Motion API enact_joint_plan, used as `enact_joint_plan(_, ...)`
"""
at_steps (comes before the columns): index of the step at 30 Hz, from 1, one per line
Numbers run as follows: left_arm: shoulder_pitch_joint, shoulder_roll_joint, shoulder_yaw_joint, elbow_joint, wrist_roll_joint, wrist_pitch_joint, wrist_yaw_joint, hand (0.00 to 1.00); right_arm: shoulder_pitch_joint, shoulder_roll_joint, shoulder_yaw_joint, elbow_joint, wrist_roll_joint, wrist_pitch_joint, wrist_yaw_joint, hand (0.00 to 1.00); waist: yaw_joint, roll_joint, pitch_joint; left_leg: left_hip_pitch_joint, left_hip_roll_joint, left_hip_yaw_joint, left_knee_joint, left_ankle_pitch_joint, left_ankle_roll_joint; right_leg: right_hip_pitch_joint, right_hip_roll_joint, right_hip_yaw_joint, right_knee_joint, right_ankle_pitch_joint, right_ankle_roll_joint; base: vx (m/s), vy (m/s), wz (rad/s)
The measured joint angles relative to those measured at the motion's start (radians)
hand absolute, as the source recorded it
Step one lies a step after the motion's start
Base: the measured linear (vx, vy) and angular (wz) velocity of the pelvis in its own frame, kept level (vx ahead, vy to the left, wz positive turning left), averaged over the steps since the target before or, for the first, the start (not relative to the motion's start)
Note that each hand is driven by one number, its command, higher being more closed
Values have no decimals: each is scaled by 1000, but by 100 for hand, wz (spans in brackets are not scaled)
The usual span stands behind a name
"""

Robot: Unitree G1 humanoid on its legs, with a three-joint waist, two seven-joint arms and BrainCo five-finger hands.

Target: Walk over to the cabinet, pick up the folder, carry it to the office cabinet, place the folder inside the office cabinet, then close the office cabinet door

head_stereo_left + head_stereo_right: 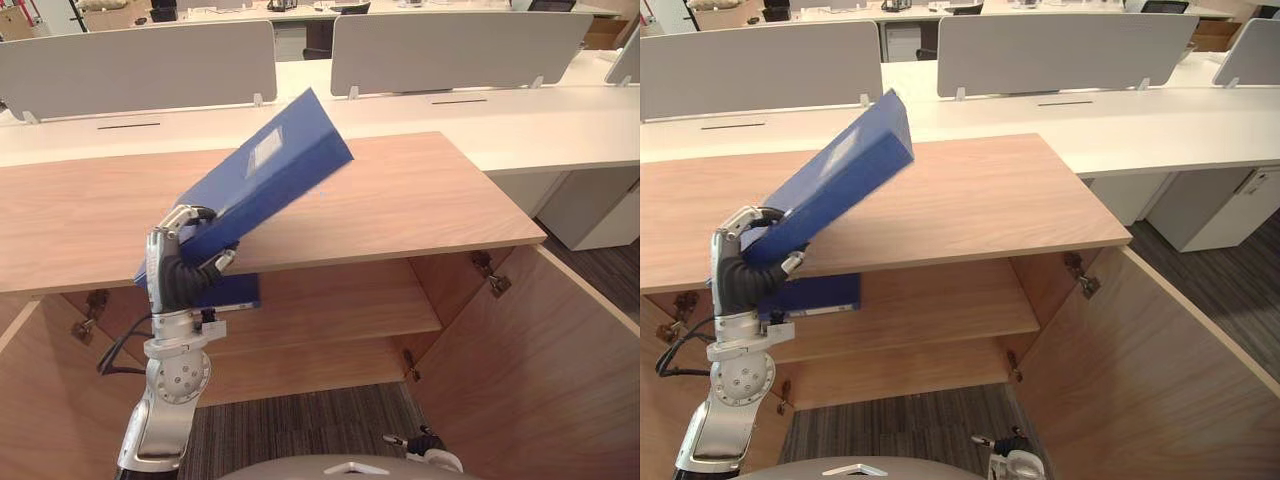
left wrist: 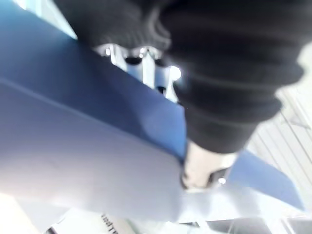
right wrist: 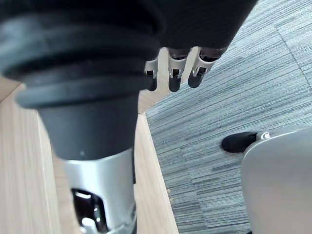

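Folder (image 1: 265, 175), blue and boxy, is clamped in our left hand (image 1: 180, 258) at the left of the frame. The fingers and thumb curl round its lower end, which hangs at the front edge of the wooden cabinet top (image 1: 420, 200), above the upper shelf (image 1: 340, 300). From the hand it slants toward the upper centre, its far end raised over the top (tilted, not flat; whether it touches the wood we cannot tell). The right door (image 1: 545, 370) stands open at the lower right. Our right hand (image 3: 174, 80) hangs low over the grey carpet (image 3: 243, 97), fingers relaxed, holding nothing.
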Motion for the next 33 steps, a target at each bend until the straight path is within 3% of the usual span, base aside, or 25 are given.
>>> enact_joint_plan(5,9,-54,18,-81,-87,-3,66,100,39,8,76,-92,13,-22,-12,0,6,-1,-3,-1,-1,0,-3,2,2,-7,-1,2,12,-1,0,-47,-23,0)
enact_joint_plan(9,42,-87,14,-175,-130,-16,92,100,92,28,111,-264,17,-33,-17,0,2,-2,-2,0,-4,-2,-6,5,7,-10,-3,1,19,-4,4,-32,-12,1)
enact_joint_plan(14,44,-93,-1,-262,-154,-52,122,100,157,64,147,-573,54,-91,-20,0,-2,-4,-1,-2,-6,-1,-6,7,9,-15,-5,2,23,-4,5,-16,-6,0)
enact_joint_plan(19,49,-112,-23,-315,-155,-82,126,100,209,95,157,-831,76,-133,-21,0,-5,-5,-1,-13,-6,1,-2,7,9,-29,-5,5,22,-3,5,0,0,0)
enact_joint_plan(25,89,-116,-72,-315,-194,-84,115,100,238,117,177,-1148,111,-206,-34,0,-19,-15,5,-14,-6,4,0,6,9,-31,-4,11,19,-2,6,0,0,0)
enact_joint_plan(33,91,-116,-104,-303,-261,-88,55,100,228,119,194,-1389,152,-284,-35,0,-17,-17,7,-14,-7,24,0,3,12,-43,-4,29,24,1,9,-13,-13,-7)
